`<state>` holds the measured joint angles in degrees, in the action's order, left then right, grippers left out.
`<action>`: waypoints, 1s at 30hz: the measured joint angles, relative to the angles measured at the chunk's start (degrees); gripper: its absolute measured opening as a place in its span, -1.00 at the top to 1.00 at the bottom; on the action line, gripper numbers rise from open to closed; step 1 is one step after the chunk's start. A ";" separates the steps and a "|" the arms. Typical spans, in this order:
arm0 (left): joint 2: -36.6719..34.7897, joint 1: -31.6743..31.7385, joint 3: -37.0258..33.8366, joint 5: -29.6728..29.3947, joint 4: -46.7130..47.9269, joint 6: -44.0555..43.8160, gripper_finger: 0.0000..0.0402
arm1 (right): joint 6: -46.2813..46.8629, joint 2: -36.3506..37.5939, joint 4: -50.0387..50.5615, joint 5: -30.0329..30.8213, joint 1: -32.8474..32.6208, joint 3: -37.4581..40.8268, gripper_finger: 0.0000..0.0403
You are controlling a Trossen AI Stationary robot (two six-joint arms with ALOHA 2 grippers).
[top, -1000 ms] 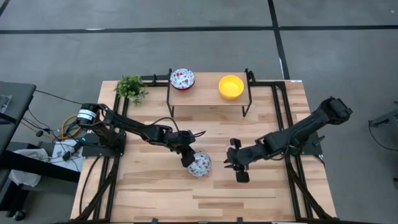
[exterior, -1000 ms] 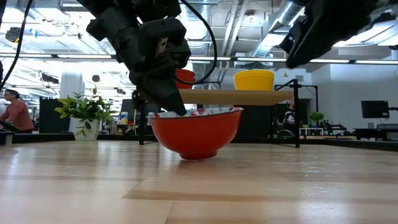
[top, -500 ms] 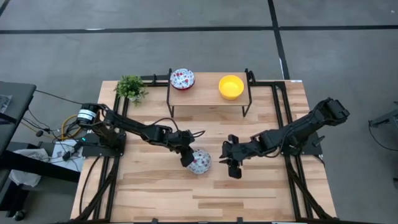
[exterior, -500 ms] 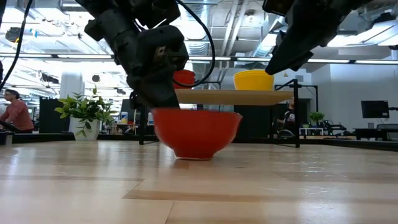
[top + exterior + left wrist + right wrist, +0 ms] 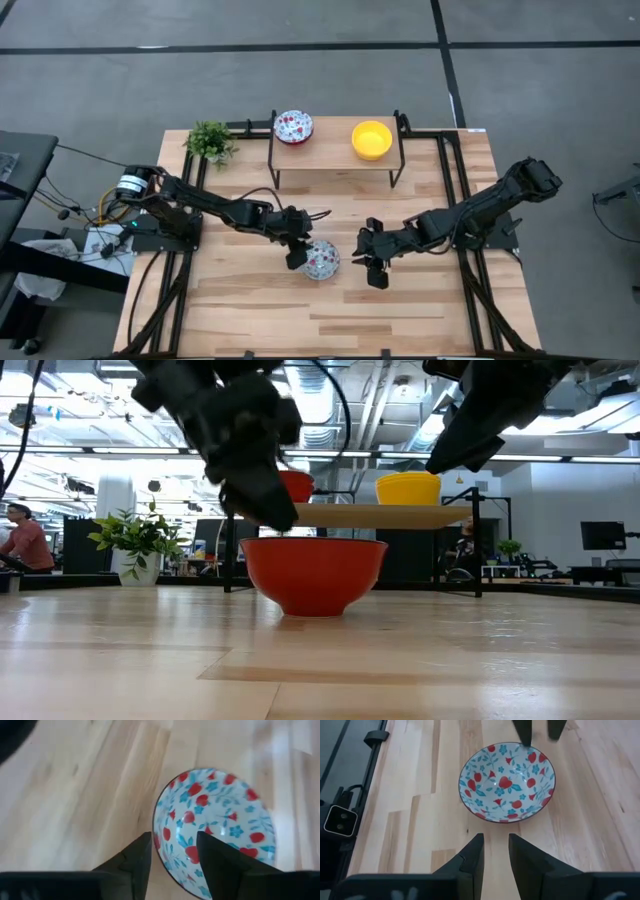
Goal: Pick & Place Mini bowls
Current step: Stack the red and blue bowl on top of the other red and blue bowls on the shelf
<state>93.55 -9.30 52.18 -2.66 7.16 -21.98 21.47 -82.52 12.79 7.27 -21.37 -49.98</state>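
A mini bowl [image 5: 322, 260], red outside [image 5: 315, 575] and white inside with red and blue flowers [image 5: 506, 781], stands level on its foot on the table. My left gripper [image 5: 298, 258] is open just above the bowl's left rim. One finger [image 5: 135, 857] is outside the rim and one [image 5: 215, 857] over the inside, both clear of it in the low view. My right gripper [image 5: 372, 264] hangs open to the right of the bowl, its fingers pointing at it [image 5: 495, 842]. Another floral bowl [image 5: 293, 126] and a yellow bowl [image 5: 371, 139] sit on a raised wooden shelf [image 5: 335, 150].
A small potted plant [image 5: 210, 141] stands at the table's far left corner. The shelf on thin black legs [image 5: 475, 550] spans the far middle. Bare wood lies between the bowl and the table's near edge [image 5: 320, 320]. A person [image 5: 22, 540] shows in the room beyond.
My left gripper has opened, let go of the bowl's left rim and risen a little. The bowl, tipped a second ago, has settled level on the table. My right gripper has moved toward the table's left, closer to the bowl.
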 joint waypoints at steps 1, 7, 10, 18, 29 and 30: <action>-1.14 -0.03 0.00 -0.33 0.40 2.00 0.21 | 0.00 0.00 -0.03 0.00 0.00 0.00 0.61; -9.85 -1.00 0.02 -2.00 3.78 24.28 0.17 | -0.27 0.02 0.03 -0.95 0.00 0.00 0.61; -12.87 -3.02 0.02 -1.17 6.70 37.33 0.20 | -1.33 0.02 0.17 -2.61 0.00 0.00 0.61; -11.19 -7.96 0.02 -0.30 11.95 52.87 0.30 | -4.89 0.02 1.28 -5.36 0.24 0.00 0.61; -3.06 -8.53 0.02 -1.42 9.04 68.23 0.38 | -4.93 0.02 3.49 -6.03 0.50 -0.02 0.61; -2.76 -8.35 0.02 -1.39 8.08 68.53 0.38 | -4.92 0.02 3.46 -6.03 0.50 -0.02 0.61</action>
<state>90.78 -17.65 52.21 -4.05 15.24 46.56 16.55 -82.50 16.25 1.24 -20.86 -50.00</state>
